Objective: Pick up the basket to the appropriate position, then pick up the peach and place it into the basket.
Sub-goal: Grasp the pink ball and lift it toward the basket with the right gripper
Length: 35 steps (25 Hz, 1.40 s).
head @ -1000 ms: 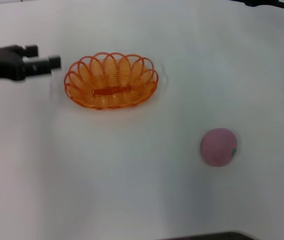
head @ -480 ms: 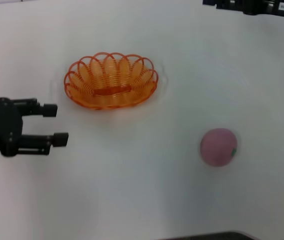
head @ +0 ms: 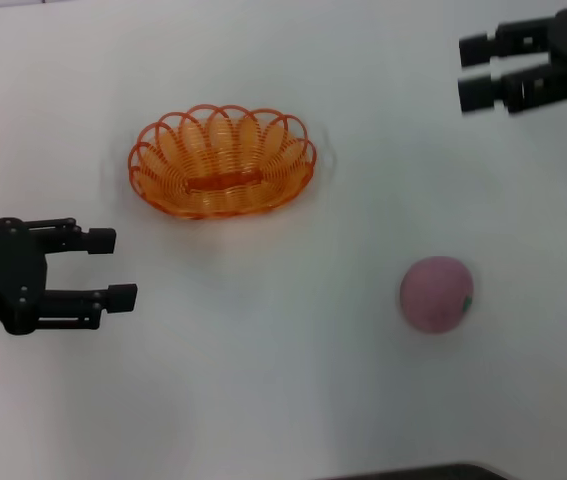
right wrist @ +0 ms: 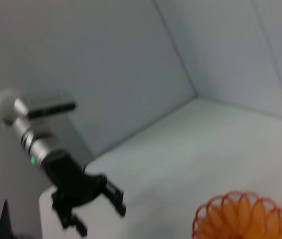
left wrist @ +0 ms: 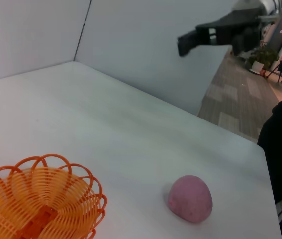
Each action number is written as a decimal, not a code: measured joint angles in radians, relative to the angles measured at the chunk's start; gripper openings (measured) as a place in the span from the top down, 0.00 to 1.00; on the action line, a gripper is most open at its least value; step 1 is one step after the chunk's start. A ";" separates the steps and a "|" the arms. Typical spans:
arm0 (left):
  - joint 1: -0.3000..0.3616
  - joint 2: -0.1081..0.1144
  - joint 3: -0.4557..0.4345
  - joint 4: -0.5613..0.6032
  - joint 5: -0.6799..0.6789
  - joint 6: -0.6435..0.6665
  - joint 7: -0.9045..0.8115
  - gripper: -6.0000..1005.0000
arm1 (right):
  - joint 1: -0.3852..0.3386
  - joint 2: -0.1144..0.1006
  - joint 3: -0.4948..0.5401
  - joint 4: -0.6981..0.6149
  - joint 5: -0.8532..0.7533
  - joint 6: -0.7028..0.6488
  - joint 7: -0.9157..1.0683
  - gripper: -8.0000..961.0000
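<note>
While the basket (head: 222, 162) sits upright on the white table (head: 293, 390), toward the far-left part of the work area, nothing touches it — no finger is at its scalloped rim or in its flat centre strip. It holds nothing. The peach (head: 436, 293) lies on the table well apart from it, nearer the robot and to the right, its green leaf mark on its right edge; the left wrist view shows both with bare table between them.

Left gripper (head: 111, 268): low at the left, nearer the robot than the basket and off its left end, fingers spread wide and pointing right, holding nothing. It is near the basket but clear of it.

Right gripper (head: 474, 72): at the far right, beyond the peach and well apart from it, fingers parted with a visible gap, also holding nothing.

Judgement — the step in hand is the peach pick, and it is at approach stage only. The right gripper is the closer one. Its next move calls for advancing toward the peach and lowering the spread fingers over it before closing. The peach step is already begun.
</note>
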 joint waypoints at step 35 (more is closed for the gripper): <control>0.013 -0.010 0.011 -0.016 0.014 0.007 -0.019 0.22 | 0.191 0.168 -0.401 -0.080 -0.692 0.105 0.119 0.11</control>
